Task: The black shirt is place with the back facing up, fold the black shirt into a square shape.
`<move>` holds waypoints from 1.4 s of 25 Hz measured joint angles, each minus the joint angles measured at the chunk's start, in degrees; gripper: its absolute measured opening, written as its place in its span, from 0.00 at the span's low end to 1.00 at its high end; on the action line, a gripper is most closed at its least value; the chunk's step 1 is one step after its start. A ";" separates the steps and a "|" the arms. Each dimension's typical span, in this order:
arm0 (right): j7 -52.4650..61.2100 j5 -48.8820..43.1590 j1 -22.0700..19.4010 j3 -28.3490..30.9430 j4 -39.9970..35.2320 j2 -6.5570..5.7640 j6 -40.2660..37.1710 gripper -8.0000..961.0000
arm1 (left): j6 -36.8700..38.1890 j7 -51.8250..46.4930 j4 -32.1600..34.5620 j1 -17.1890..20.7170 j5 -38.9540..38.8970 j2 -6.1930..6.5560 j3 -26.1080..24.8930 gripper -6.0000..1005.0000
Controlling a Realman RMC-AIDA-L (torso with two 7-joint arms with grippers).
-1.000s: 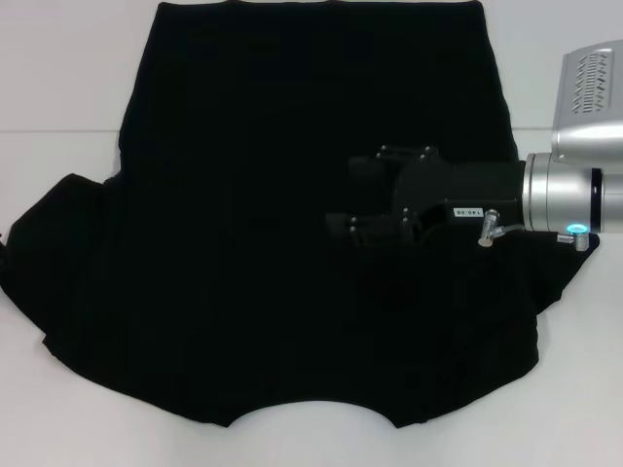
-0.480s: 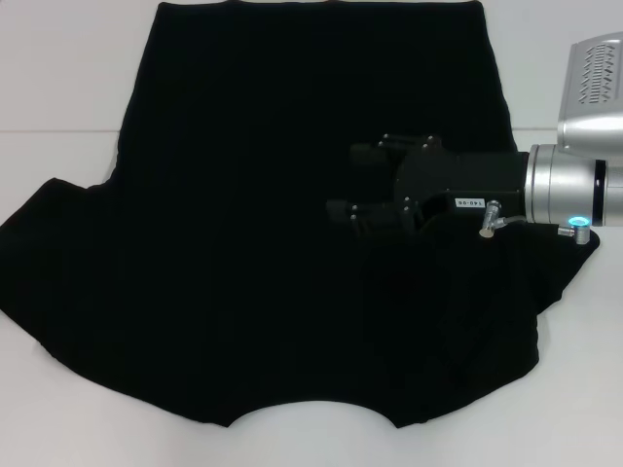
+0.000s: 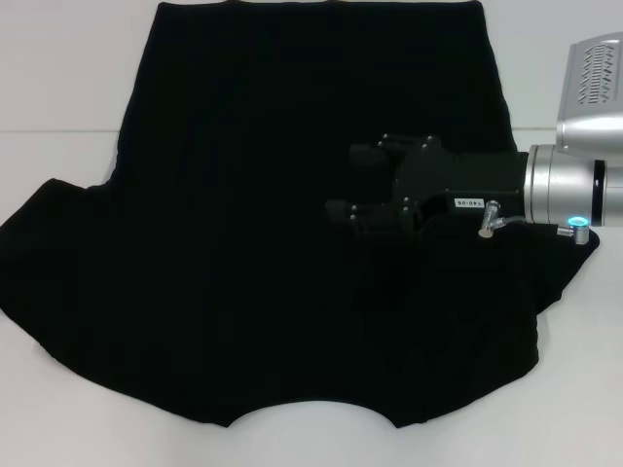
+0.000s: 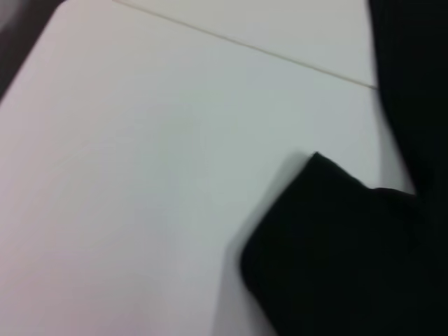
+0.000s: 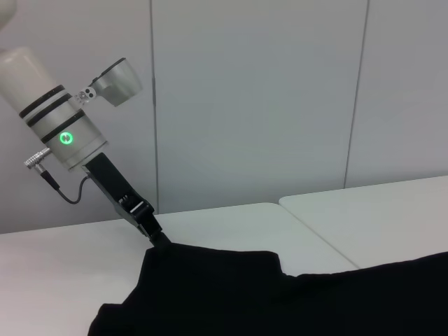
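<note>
The black shirt point(image 3: 253, 224) lies spread flat on the white table point(image 3: 58, 88), its hem at the far side and its neckline near the front edge. My right gripper point(image 3: 352, 185) hovers over the shirt's right half, open, with nothing between its fingers. The head view does not show my left gripper. The right wrist view shows the left gripper point(image 5: 149, 227) at the edge of the shirt point(image 5: 280, 294), right at the cloth. My left gripper holds the end of the left sleeve point(image 4: 336, 252) just above the table.
Bare white table point(image 4: 140, 175) surrounds the shirt on the left and right. A seam line point(image 3: 49, 131) crosses the table top. Grey wall panels point(image 5: 259, 98) stand behind the table.
The left sleeve has spread out flatter toward the left edge. The right gripper shifted slightly right and toward the far side, then stayed still.
</note>
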 joint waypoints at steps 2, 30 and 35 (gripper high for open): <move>0.00 0.00 0.00 0.00 0.00 0.00 0.00 0.92 | 0.65 0.68 0.00 -0.22 -1.04 -0.01 -0.08 0.04; -0.07 0.13 -2.32 3.24 -0.20 -0.11 -0.44 0.92 | 1.81 9.94 -5.11 -10.27 -13.21 -4.27 15.02 0.05; -0.09 0.86 -2.77 4.50 -0.68 -0.32 -0.80 0.92 | 1.70 11.29 -5.19 -9.40 -13.99 -5.35 16.68 0.05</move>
